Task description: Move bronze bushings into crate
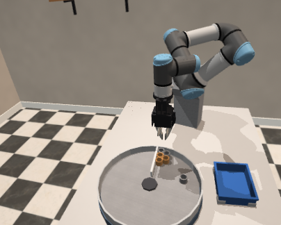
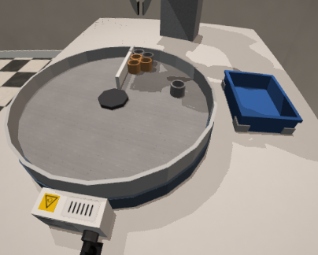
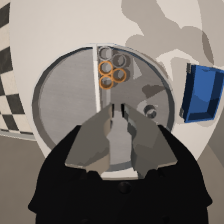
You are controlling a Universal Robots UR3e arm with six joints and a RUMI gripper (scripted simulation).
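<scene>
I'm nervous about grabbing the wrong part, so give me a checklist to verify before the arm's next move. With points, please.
1. Three bronze bushings [image 1: 159,163] [image 2: 134,68] [image 3: 106,75] on the turntable [image 1: 125,187] [image 2: 79,138] [image 3: 65,100]: ok.
2. Crate [image 1: 234,180] [image 2: 256,102] [image 3: 202,95] empty, beside the turntable: ok.
3. Gripper [image 1: 163,138] [image 2: 140,13] [image 3: 117,104] holding nothing: ok.
4. Gripper open for a pick: not ok, shut.
5. Free space around the bronze bushings: not ok, clustered, with two grey bushings [image 1: 167,155] [image 2: 148,55] [image 3: 119,67] close by.
6. Turntable locked: cannot tell.

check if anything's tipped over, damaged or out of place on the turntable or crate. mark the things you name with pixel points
Nothing stands out. Three bronze bushings [image 1: 166,162] [image 2: 146,64] [image 3: 106,88] stand upright near the white divider [image 1: 154,164] [image 2: 123,68] [image 3: 96,80]; a lone grey bushing [image 1: 183,180] [image 2: 177,90] [image 3: 150,116] also stands upright. The blue crate [image 1: 236,201] [image 2: 264,118] [image 3: 188,95] shows no visible damage.
</scene>
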